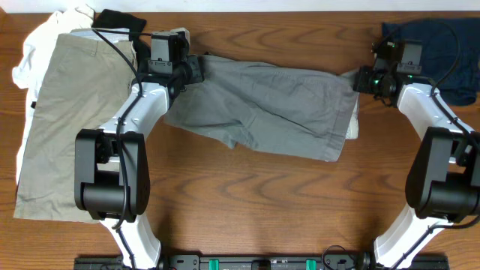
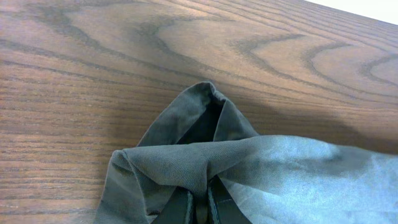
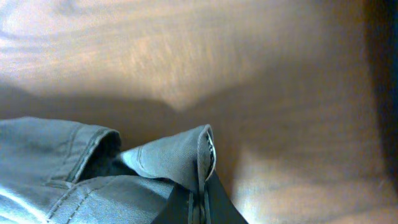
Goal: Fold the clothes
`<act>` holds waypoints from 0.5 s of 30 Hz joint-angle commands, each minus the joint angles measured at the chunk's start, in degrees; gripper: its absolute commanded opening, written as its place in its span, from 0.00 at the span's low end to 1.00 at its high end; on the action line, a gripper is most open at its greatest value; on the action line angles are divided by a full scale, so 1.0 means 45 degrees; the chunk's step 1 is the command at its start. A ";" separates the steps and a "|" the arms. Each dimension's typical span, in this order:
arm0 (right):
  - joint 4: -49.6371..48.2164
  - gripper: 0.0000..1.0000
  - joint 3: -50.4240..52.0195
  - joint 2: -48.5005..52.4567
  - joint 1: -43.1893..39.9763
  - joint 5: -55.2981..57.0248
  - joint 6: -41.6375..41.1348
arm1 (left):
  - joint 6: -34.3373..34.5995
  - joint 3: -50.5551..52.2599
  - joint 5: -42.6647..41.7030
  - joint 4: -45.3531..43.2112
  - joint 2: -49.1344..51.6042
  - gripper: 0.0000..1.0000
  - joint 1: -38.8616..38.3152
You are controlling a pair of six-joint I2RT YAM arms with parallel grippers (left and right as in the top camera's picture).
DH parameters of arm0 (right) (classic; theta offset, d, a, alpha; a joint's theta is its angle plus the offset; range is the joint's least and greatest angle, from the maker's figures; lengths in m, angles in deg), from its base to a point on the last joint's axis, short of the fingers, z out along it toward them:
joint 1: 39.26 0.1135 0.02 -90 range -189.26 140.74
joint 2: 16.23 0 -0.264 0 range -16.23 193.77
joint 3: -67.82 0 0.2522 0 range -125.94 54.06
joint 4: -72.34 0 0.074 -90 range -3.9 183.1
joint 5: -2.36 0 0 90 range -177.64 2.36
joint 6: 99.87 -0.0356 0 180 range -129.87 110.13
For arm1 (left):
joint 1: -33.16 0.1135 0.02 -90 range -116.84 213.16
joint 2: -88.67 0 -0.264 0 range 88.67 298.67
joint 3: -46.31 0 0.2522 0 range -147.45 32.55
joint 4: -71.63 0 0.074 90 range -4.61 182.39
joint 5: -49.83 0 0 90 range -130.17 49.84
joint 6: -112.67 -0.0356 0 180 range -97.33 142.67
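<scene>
The mid-grey shorts (image 1: pixel 270 109) hang stretched across the table's middle between my two grippers. My left gripper (image 1: pixel 196 69) is shut on the shorts' left corner, seen bunched over the jaws in the left wrist view (image 2: pixel 199 205). My right gripper (image 1: pixel 360 79) is shut on the right corner, a seamed edge pinched between the fingers in the right wrist view (image 3: pixel 199 202). The khaki-beige shorts (image 1: pixel 64 112) lie flat at the left, over a white piece (image 1: pixel 34 52). A black piece (image 1: pixel 120 21) lies at the back left. A navy piece (image 1: pixel 442 45) lies at the back right.
The wooden table (image 1: pixel 262 210) shows bare in front of the grey shorts. A pale edge (image 1: pixel 352 120) shows under the shorts' right end. Both arm bases stand at the front edge. Cables run from each wrist.
</scene>
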 commanded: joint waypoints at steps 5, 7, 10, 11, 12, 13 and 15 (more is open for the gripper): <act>-0.1268 0.26 -0.0223 -0.0884 -0.0170 -0.0083 0.0442 | -0.0214 -0.0151 0.0219 -0.0219 0.0044 0.60 0.0073; -0.1661 0.82 -0.0223 -0.0792 -0.0175 -0.0073 0.0452 | -0.0209 -0.0151 0.0534 -0.0253 0.0010 0.98 0.0102; -0.1792 0.99 -0.0228 -0.0860 -0.0175 -0.0117 0.0447 | -0.0238 -0.0151 0.0937 -0.0010 -0.0228 0.98 0.0175; -0.1744 0.99 -0.0223 -0.0903 -0.0175 -0.0199 0.0442 | -0.0257 -0.0151 0.0937 0.0121 -0.0384 0.98 0.0209; -0.1642 0.99 -0.0228 -0.0986 -0.0175 -0.0374 0.0442 | -0.0262 -0.0151 0.0933 0.0311 -0.0583 0.98 0.0257; -0.1477 0.99 -0.0228 -0.1064 -0.0175 -0.0563 0.0442 | -0.0267 -0.0151 0.0933 0.0486 -0.0787 0.98 0.0301; -0.1039 0.99 -0.0228 -0.1263 -0.0170 -0.1161 0.0447 | -0.0559 -0.0151 0.0918 0.0923 -0.1292 0.98 0.0325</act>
